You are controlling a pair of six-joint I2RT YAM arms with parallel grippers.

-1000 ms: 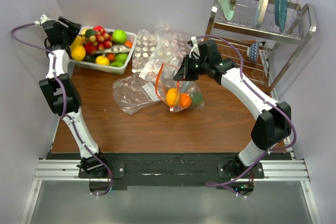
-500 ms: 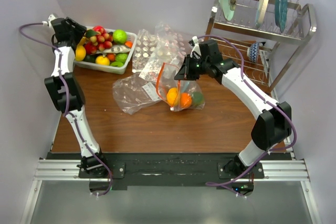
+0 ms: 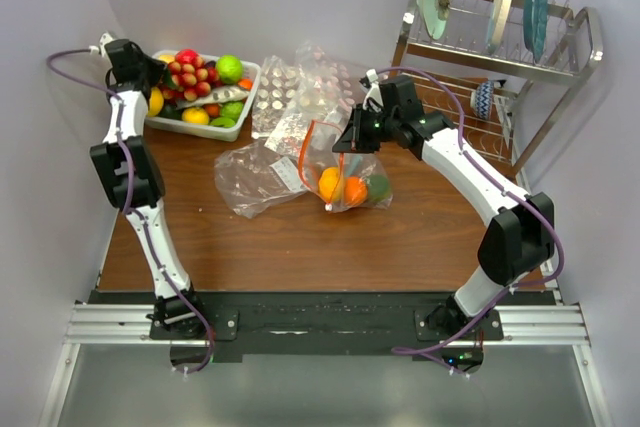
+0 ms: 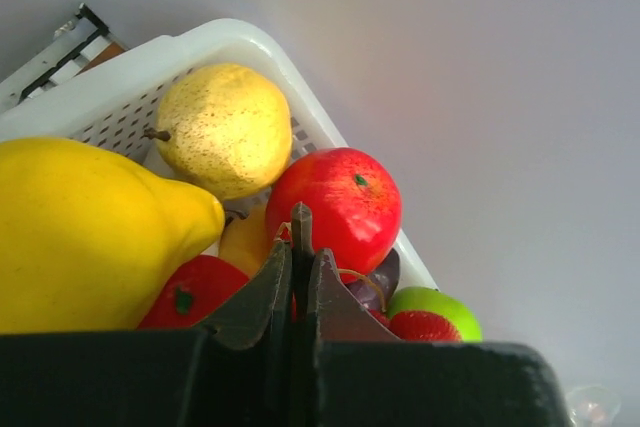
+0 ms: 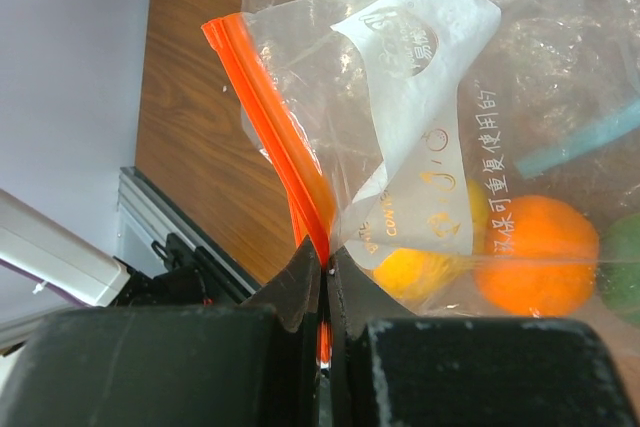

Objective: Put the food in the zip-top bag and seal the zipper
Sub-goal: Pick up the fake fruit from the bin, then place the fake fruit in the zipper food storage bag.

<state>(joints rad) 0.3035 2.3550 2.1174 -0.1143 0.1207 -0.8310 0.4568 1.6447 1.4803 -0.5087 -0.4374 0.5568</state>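
The zip-top bag hangs from my right gripper, which is shut on its orange-red zipper at one end of the mouth. Inside lie a lemon, an orange and a lime. My left gripper is in the left end of the white basket. It is shut on a thin dark stem beside the red grape cluster. A red apple sits just behind that stem.
The basket also holds a speckled pear, a large yellow fruit and green fruit. Other clear bags and blister packs lie between the basket and the held bag. A dish rack stands at the back right.
My left gripper has moved right into the basket's left end and gone from open to shut. The right gripper and the bag have stayed put.
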